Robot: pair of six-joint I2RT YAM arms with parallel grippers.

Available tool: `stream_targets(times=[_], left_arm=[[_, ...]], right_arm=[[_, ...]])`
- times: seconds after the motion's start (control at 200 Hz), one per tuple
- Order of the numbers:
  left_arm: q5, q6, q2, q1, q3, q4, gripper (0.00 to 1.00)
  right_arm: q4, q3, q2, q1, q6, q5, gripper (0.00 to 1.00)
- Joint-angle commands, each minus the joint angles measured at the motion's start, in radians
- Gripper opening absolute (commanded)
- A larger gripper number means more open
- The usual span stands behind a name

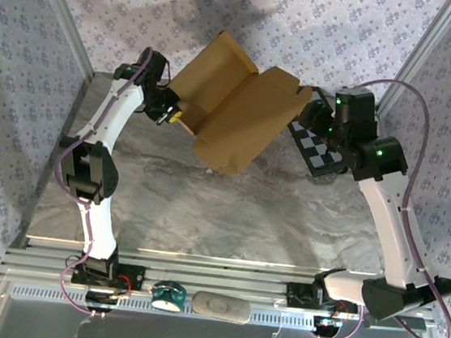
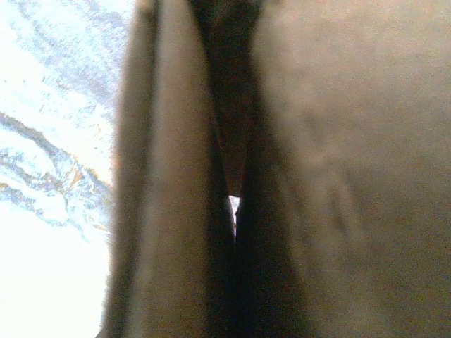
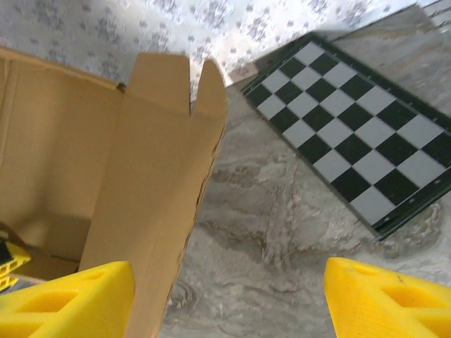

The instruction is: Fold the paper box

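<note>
Left gripper (image 1: 169, 115): pressed shut, pinching the left edge of the paper box (image 1: 236, 113). Paper box: half-folded into a V, its crease running diagonally from near-left to far-right, at the far edge of the table (image 1: 205, 207), with open marble nearer the arm bases. Right gripper (image 3: 229, 282): fingers spread, just right of the box wall, beside the checkerboard panel (image 3: 352, 127).

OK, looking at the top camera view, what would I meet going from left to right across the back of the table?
First the left arm, then the paper box, then the checkerboard panel.
</note>
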Motion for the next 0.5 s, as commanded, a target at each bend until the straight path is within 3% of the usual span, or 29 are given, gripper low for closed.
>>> stream_targets(times=[0.0,0.195,0.335,0.5], left_arm=[[0.004,-0.224,-0.069,0.002,-0.088,0.016,0.0],[-0.009,-0.452,-0.109,0.004,-0.265,0.027,0.0],[-0.017,-0.558,-0.112,-0.004,-0.329,-0.041,0.0],[-0.016,-0.674,-0.148,-0.019,-0.452,0.012,0.0]], right_arm=[[0.003,0.009,0.013,0.031,-0.032,-0.012,0.72],[-0.033,0.045,0.056,0.075,-0.097,-0.001,0.72],[-0.034,0.036,0.055,0.104,-0.111,0.017,0.72],[-0.039,0.024,0.055,0.124,-0.128,0.018,0.73]])
